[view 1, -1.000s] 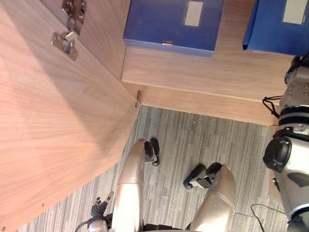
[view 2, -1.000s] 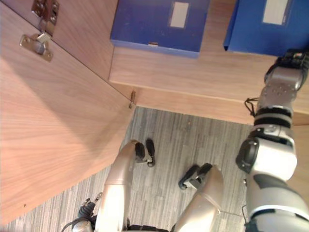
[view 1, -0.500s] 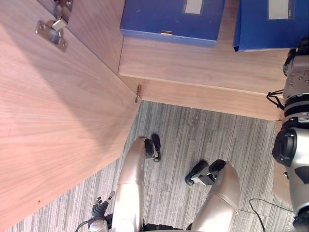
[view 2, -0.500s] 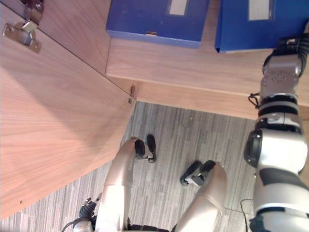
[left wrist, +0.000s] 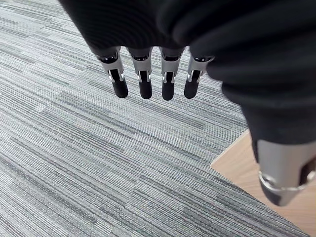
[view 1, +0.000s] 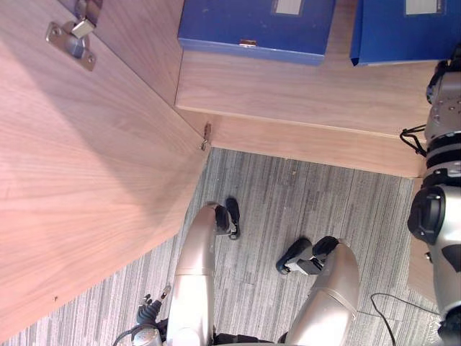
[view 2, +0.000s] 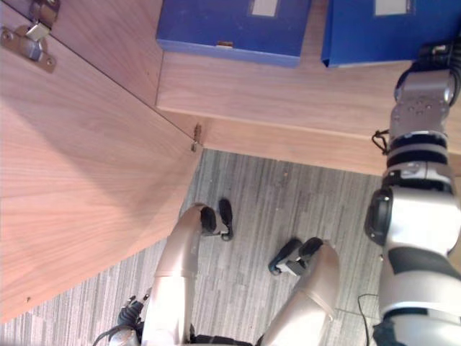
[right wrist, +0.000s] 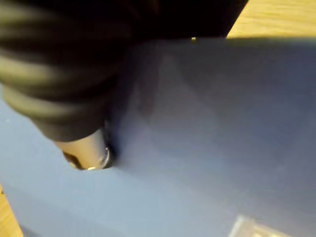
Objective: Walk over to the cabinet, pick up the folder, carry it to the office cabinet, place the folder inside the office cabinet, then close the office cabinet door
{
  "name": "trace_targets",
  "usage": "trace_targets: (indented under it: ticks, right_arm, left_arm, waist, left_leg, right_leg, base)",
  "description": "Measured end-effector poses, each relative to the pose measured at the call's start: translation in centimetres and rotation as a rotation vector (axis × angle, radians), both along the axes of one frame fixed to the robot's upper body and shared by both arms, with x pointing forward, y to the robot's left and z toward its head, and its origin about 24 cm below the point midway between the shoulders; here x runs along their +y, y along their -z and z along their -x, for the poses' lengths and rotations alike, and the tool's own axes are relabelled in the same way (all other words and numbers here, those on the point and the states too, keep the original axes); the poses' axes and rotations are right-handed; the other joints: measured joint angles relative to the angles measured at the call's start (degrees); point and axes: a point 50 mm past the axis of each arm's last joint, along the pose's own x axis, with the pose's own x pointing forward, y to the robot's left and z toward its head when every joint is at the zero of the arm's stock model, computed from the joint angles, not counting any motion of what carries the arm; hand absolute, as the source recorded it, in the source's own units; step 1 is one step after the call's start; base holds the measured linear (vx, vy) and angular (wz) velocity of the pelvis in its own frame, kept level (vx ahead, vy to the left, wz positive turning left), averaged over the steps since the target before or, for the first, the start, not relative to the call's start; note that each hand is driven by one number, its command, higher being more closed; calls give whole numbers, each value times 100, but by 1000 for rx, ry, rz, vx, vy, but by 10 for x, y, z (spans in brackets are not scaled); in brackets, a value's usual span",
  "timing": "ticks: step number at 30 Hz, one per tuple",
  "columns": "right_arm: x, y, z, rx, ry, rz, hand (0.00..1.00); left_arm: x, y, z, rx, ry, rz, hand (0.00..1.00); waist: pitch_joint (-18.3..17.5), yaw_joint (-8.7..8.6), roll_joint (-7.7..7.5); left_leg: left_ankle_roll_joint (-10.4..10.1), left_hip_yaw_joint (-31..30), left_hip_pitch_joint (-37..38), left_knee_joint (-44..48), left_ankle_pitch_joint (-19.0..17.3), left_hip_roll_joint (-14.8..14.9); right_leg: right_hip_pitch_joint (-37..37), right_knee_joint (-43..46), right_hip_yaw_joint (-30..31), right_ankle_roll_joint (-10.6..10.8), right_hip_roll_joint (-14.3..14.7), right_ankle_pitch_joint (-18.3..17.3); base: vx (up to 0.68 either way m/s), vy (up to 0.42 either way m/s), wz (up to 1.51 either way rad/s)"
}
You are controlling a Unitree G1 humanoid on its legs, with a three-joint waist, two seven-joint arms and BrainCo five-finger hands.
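Observation:
Two blue folders lie on the wooden shelf point(view 1: 288, 90) of the office cabinet, one point(view 1: 256, 25) at the middle and one point(view 1: 403, 32) to its right. My right arm reaches up to the right folder, and my right hand point(view 2: 434, 54) rests against its near edge. Seen from the right wrist, the blue folder point(right wrist: 222, 123) is very close, with the thumb point(right wrist: 84, 150) touching its face. My left hand point(left wrist: 197, 29) hangs open over the carpet with nothing in it, its fingers point(left wrist: 143, 84) straight.
The open cabinet door point(view 1: 86, 180) stands wide on my left, with a metal hinge point(view 1: 68, 40) near its top. Grey striped carpet point(view 1: 288, 209) lies in front of the cabinet base. A wooden panel corner point(left wrist: 256, 173) sits near my left hand.
The right folder has slid left, closer to the other folder, with my right hand on it. The camera has tipped a little, so the shelf sits higher in view.

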Motion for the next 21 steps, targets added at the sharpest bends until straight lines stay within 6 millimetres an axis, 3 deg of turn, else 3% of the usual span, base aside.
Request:
trace_targets:
  ticks: [13, 21]
  right_arm:
    - [-5, -6, 5, -69, 5, -67, 0]
    - [12, -1, -8, 218, -20, 400, 0]
  left_arm:
    - [-1, 0, -1, -30, -91, 67, 0]
    - [-7, -13, -18, -128, -69, 81, 0]
  waist:
    - [2, 18, 4]
    - [-2, -30, 20]
  left_leg:
    - [-79, -7, 131, -348, 188, -18]
    - [-150, 30, 396, -860, 396, 77]
  right_leg:
    - [93, -252, -111, -78, 64, 62]
    - [275, -758, -235, -153, 274, 295]
  base:
    - [38, -36, 1]
    - [39, -39, -9]
